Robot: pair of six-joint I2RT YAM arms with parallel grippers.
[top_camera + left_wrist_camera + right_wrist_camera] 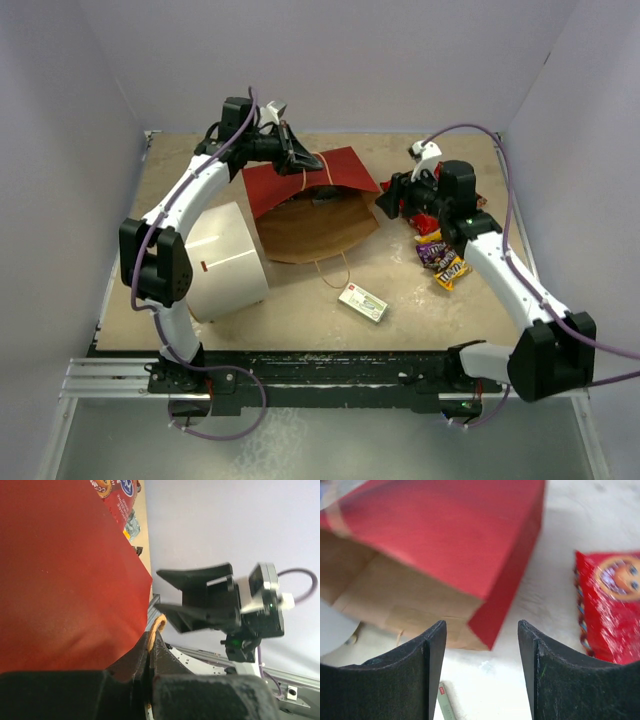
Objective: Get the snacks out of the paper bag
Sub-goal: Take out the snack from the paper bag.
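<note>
The paper bag (312, 180) lies on its side mid-table, red outside, with its brown kraft inside (315, 232) facing the near edge. My left gripper (303, 160) is shut on the bag's twisted handle (157, 626) at the top edge of the mouth and holds that edge up; the red wall (65, 580) fills much of the left wrist view. My right gripper (386, 200) is open and empty just right of the bag's corner (495, 625). The red cookie bag (426, 222) lies to its right and also shows in the right wrist view (612, 605). Purple (436, 252) and yellow (452, 270) candy packs lie nearer.
A big white cylinder (226, 260) lies left of the bag, against my left arm. A small flat white-and-green box (363, 301) lies in front of the bag; the bag's other handle (335, 272) trails toward it. Walls close in the table on three sides.
</note>
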